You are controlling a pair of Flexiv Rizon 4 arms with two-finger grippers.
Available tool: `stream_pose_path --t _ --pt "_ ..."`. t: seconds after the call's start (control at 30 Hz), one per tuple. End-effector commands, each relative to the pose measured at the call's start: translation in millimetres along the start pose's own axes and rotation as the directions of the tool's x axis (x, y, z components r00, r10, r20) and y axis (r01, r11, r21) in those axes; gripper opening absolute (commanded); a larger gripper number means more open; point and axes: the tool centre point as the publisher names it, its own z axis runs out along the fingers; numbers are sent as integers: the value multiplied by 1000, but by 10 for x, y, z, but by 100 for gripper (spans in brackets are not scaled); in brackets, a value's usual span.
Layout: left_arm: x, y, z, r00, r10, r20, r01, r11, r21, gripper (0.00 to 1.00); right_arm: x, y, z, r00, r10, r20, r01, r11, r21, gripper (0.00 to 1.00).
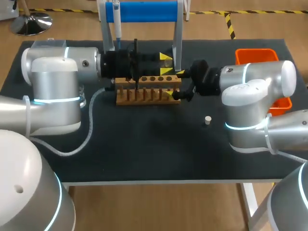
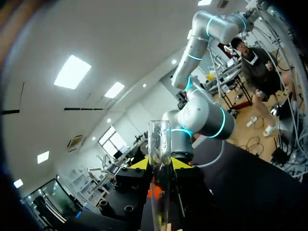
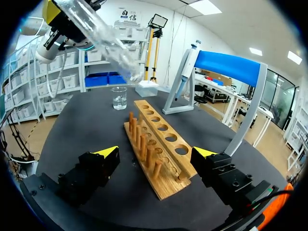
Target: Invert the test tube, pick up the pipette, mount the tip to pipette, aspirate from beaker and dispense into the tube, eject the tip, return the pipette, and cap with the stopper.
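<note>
My left gripper (image 2: pixel 160 166) is shut on a clear glass test tube (image 2: pixel 159 144), which sticks out past the yellow tips. In the head view the left gripper (image 1: pixel 165 64) hovers above the back of the wooden rack (image 1: pixel 144 94). From the right wrist view, the tube (image 3: pixel 101 33) hangs slanted high over the rack (image 3: pixel 159 154). My right gripper (image 3: pixel 156 153) is open, its fingers astride the rack's near end, and in the head view it (image 1: pixel 175 84) is at the rack's right end. The pipette (image 1: pixel 117 19) hangs on its blue stand (image 3: pixel 226 67). A water beaker (image 3: pixel 119 97) stands beyond the rack. The small white stopper (image 1: pixel 208 120) lies on the mat.
An orange bin (image 1: pixel 257 55) sits at the back right, partly behind my right arm. The stand's metal legs (image 1: pixel 178 38) rise just behind the rack. A white cable (image 1: pixel 89 130) loops across the mat near my left arm.
</note>
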Motion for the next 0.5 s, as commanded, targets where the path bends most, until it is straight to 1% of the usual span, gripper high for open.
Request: stream_pose_path --t 0.03,0.4,0.43,0.47,0.5 --pt "44 -44 20 1000 2 28 -1 1000 -11 0 3 -9 -6 1000 0 1 0 1000 -3 100" --pt "44 -44 20 1000 2 28 -1 1000 -11 0 3 -9 -6 1000 0 1 0 1000 -3 100" --pt "10 2 -26 998 -50 31 50 999 -3 0 3 -9 -6 1000 0 1 0 1000 -3 100" --pt "-18 48 -60 996 -89 29 89 996 -21 0 3 -9 -6 1000 0 1 0 1000 -3 100" --pt "-41 78 -85 993 -112 32 112 994 -16 0 3 -9 -6 1000 0 1 0 1000 -3 100"
